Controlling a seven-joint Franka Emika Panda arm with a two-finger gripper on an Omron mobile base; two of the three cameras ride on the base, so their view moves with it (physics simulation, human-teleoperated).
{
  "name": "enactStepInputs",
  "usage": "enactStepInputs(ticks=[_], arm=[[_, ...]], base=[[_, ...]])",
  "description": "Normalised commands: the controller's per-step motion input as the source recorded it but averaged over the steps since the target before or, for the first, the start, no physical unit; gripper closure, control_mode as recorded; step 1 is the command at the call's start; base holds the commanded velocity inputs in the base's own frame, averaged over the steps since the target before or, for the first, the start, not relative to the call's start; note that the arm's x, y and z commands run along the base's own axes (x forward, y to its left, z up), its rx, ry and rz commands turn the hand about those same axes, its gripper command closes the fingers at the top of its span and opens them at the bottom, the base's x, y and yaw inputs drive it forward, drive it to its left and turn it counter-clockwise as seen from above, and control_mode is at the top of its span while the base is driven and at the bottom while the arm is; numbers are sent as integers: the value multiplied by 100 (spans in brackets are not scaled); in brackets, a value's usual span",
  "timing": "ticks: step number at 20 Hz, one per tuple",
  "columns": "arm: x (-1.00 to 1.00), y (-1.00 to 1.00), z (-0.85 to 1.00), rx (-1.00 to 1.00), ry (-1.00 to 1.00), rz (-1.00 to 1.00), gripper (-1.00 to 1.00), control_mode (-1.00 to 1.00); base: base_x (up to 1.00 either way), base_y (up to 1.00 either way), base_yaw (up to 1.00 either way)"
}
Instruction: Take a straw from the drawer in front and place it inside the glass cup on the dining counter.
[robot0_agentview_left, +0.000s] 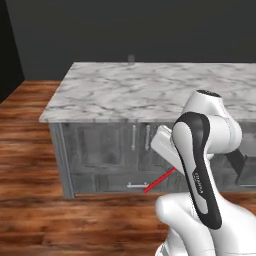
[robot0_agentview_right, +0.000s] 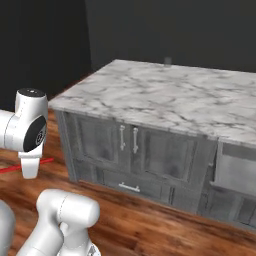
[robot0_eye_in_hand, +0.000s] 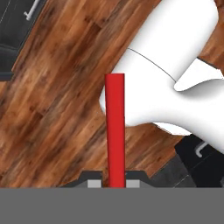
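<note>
Straw (robot0_eye_in_hand: 115, 131) pinched between the narrow jaws of the gripper (robot0_eye_in_hand: 116, 183), thin, rigid, bright red, jutting out sideways from the fingertips (robot0_eye_in_hand: 93, 183) across the hand's own line. Seen from the left base view as a red sliver (robot0_agentview_left: 159, 181) slanting down and left from under the arm, low in front of the cabinet face; from the right base view, a long red bar showing on both sides of the white hand, over the wood floor (robot0_agentview_right: 150, 225).

Glass cup (robot0_agentview_left: 131, 60) small, clear, barely visible, standing at the far edge of the dining counter (robot0_agentview_left: 150, 90), well apart from the held straw and higher than it. Same faint tumbler (robot0_agentview_right: 167, 61) on the far rim in the right base view. Counter a thick slab of white marble with grey veins, matte and flat.

Judged next: lift above the slab, carry across to the far rim, then tip the long axis upright so the free end can drop into the narrow mouth. Drawer (robot0_agentview_right: 235, 172) hanging open at right, dark grey with a pale inside.
</note>
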Motion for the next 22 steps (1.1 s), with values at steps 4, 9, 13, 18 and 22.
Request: enactStepInputs(ticks=[4,9,13,18,22], arm=[[0,0,0,0,0,0,100,100],[0,0,0,0,0,0,100,100],[0,0,0,0,0,0,100,100],[0,0,0,0,0,0,100,100],[0,0,0,0,0,0,100,100]], base=[[0,100,-27],[0,100,-27],[0,100,-26],[0,100,-25],[0,100,-25]])
